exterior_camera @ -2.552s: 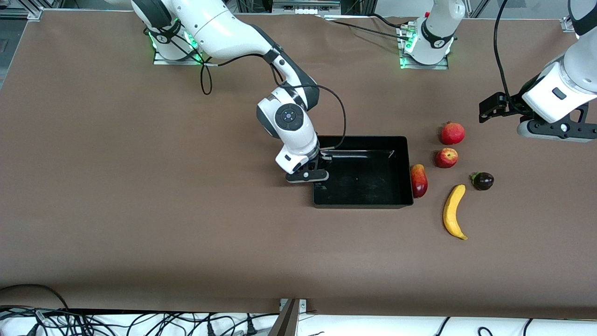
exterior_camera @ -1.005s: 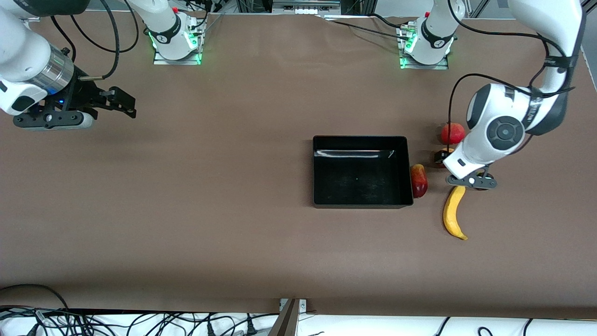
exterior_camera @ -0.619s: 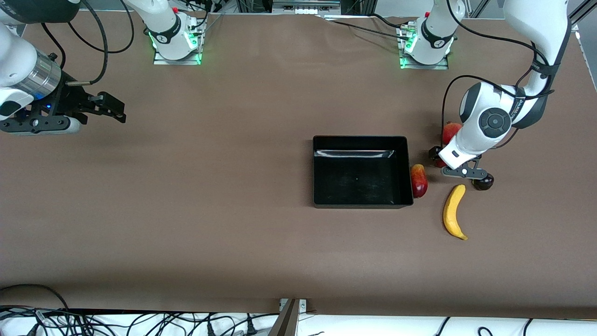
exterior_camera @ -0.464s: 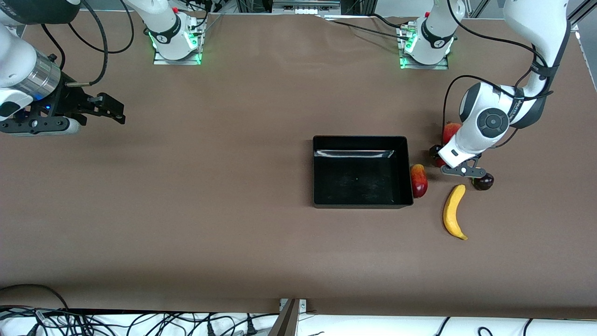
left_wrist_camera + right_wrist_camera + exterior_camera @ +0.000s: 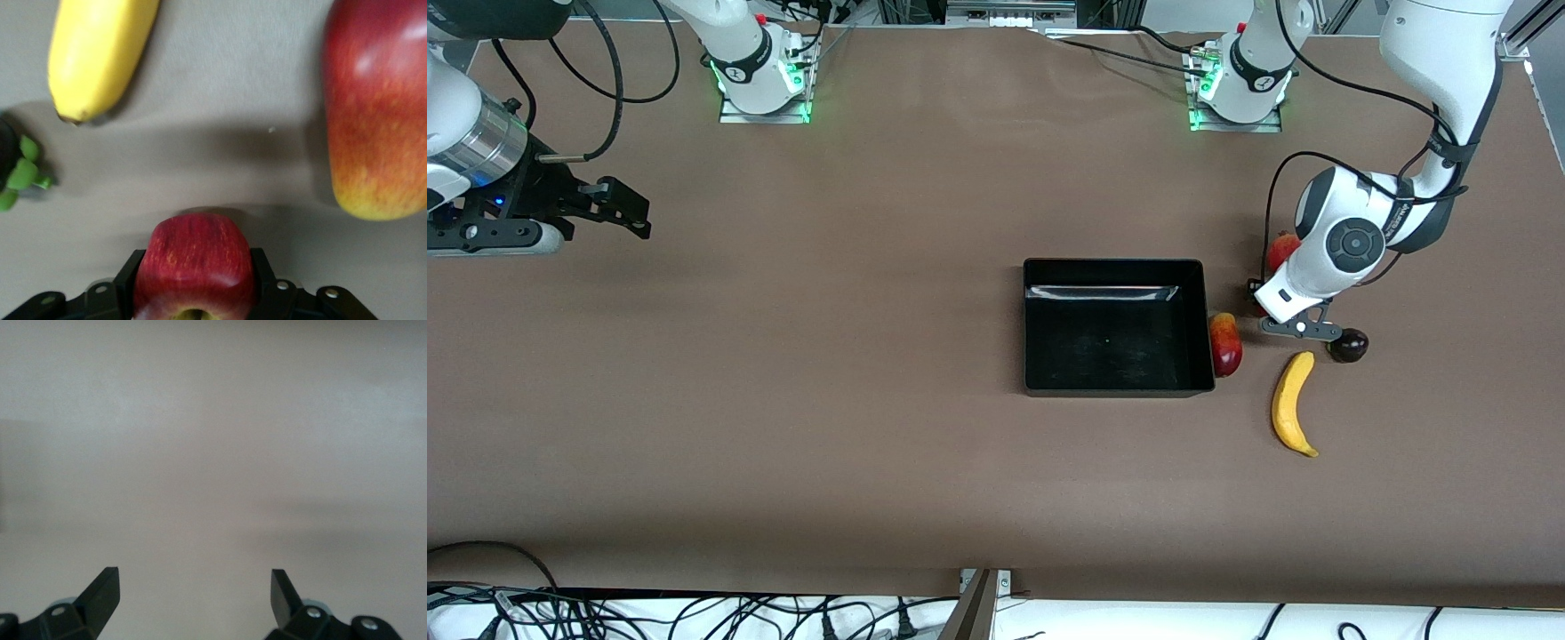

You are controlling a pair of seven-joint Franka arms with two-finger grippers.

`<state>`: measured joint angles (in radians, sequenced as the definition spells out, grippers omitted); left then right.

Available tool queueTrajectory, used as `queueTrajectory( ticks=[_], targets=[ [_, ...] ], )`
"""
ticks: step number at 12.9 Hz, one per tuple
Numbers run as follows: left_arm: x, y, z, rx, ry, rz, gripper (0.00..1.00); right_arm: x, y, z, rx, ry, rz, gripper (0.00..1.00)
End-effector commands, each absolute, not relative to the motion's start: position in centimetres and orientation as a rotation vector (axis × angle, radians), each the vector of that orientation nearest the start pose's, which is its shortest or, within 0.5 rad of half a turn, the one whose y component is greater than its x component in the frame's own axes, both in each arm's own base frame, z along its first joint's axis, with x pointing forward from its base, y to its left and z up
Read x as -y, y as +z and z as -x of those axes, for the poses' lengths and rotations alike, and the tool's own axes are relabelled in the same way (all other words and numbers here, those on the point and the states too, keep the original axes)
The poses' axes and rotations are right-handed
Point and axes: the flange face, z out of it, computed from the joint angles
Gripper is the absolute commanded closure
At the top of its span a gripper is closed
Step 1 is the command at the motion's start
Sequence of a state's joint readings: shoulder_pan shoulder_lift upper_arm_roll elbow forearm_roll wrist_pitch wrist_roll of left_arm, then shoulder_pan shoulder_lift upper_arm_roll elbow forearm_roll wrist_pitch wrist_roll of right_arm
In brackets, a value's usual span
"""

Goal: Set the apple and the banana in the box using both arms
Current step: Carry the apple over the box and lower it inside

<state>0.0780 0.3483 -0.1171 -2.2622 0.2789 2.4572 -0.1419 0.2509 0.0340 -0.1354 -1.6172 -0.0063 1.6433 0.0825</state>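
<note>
Down at the left arm's end of the table, the left gripper (image 5: 193, 293) sits low with its fingers clamped against both sides of the apple (image 5: 194, 267). The banana (image 5: 1292, 403) lies nearer the front camera, and the box (image 5: 1032, 320) stands beside an elongated red-yellow fruit (image 5: 1224, 343). The right gripper (image 5: 193, 597) waits with fingers apart over bare table.

A wide brown matte table covering (image 5: 827, 373) fills the scene; tangled black cables on white floor (image 5: 694, 618) lie below its edge.
</note>
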Motion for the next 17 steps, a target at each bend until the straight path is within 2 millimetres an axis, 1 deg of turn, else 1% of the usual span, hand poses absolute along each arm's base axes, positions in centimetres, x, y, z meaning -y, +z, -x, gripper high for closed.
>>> queueTrajectory(
  ticks=[1,2,3,4,5,6,7,8,9,10,11,12,13,14,15,17],
  targets=[
    [1.9,24.1,-56.4,-0.161,0.192,2.952,0.94,-6.8,59.4,-56.9,0.068,0.014,3.17,0.0],
    [2.6,27.2,-58.3,-0.145,0.244,2.926,0.94,-6.7,59.4,-56.9,0.061,0.007,3.172,0.0],
    [5.1,30.4,-59.6,-0.151,0.308,2.925,0.95,-6.7,59.5,-57.0,0.059,-0.003,3.171,0.0],
    [7.2,33.1,-60.6,-0.156,0.329,2.931,0.95,-6.4,59.5,-57.1,0.049,-0.01,3.169,0.0],
    [11.1,36.0,-61.3,-0.159,0.305,2.956,0.96,-6.3,59.2,-57.4,0.044,-0.012,3.167,0.0],
    [14.3,37.4,-61.5,-0.089,0.327,3.01,0.95,-6.3,59.4,-57.7,0.042,-0.05,3.165,0.0],
    [16.8,37.3,-61.2,0.034,0.363,3.063,0.95,-6.3,59.6,-57.9,0.043,-0.089,3.161,0.0],
    [18.9,35.7,-61.2,0.113,0.372,3.105,0.94,-6.4,59.6,-58.1,0.043,-0.101,3.16,0.0],
    [20.3,33.7,-61.1,0.183,0.374,3.126,0.92,-6.4,59.3,-58.2,0.043,-0.097,3.161,0.0],
    [22.1,31.2,-59.6,0.206,0.414,3.1,0.92,-6.5,59.3,-58.2,0.043,-0.097,3.161,0.0],
    [24.0,29.2,-57.7,0.163,0.4,3.083,0.91,-6.5,59.4,-58.2,0.045,-0.099,3.161,0.0],
    [25.3,27.4,-55.9,0.107,0.378,3.061,0.92,-6.6,59.4,-58.2,0.048,-0.101,3.161,0.0],
    [25.3,26.2,-55.4,0.101,0.341,3.075,0.92,-6.7,59.4,-58.2,0.048,-0.099,3.161,0.0],
    [25.5,24.2,-54.4,0.093,0.313,3.088,0.92,-6.7,59.4,-58.2,0.05,-0.101,3.16,0.0],
    [25.5,22.4,-53.9,0.106,0.312,3.094,0.9,-6.6,59.4,-58.2,0.048,-0.101,3.161,0.0],
    [25.1,21.2,-53.4,0.109,0.344,3.082,0.87,-6.6,59.3,-58.2,0.045,-0.097,3.161,0.0]
  ],
)
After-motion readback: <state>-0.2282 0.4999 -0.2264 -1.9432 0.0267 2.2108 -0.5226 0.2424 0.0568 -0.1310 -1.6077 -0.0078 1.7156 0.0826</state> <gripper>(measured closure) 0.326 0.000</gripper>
